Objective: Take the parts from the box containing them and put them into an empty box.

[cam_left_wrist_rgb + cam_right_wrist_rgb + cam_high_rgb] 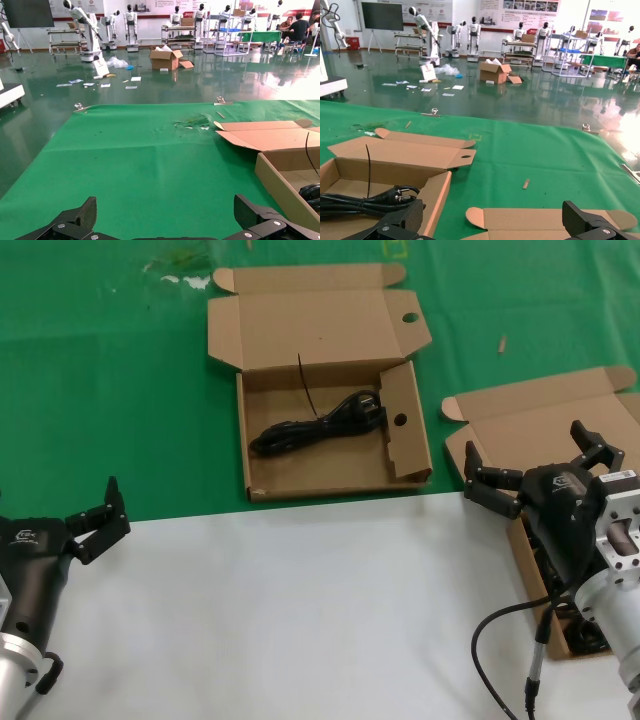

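The holed-flap cardboard box [262,477] lies open at the middle of the green mat with one black power cord [318,425] coiled in it; box [432,197] and cord [365,200] also show in the right wrist view. The plain-lidded box [540,420] lies open at the right, mostly hidden behind my right arm; dark cords [585,635] show in it. My right gripper [525,445] is open and empty above that box's lid [545,220]. My left gripper [92,502] is open and empty at the far left, at the mat's front edge.
A white sheet [300,610] covers the near table; the green mat [100,390] lies beyond it. A cable [500,640] hangs from my right arm. The left wrist view shows the holed box's lid [270,137] to one side.
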`<state>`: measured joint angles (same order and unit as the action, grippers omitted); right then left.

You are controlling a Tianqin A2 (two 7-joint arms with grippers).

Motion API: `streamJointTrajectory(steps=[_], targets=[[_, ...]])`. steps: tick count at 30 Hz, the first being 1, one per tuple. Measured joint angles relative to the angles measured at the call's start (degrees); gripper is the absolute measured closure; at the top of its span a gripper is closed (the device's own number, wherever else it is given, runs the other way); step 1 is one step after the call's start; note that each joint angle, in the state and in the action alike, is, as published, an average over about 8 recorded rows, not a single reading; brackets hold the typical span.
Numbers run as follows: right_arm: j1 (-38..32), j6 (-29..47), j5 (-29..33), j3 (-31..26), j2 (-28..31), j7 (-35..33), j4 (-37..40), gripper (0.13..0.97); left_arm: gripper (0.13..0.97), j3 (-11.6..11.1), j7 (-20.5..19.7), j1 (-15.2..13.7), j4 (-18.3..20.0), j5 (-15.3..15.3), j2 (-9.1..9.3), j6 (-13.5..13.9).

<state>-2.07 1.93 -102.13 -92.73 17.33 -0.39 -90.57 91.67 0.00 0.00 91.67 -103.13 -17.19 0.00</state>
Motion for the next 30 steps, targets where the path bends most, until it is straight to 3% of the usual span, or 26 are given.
streamJointTrajectory(steps=[30], targets=[[0.0, 0.0, 0.0, 0.0, 0.0, 0.0, 0.0, 0.129, 0.132, 0.0, 0.0, 0.0, 0.0, 0.0, 0.00, 0.0]])
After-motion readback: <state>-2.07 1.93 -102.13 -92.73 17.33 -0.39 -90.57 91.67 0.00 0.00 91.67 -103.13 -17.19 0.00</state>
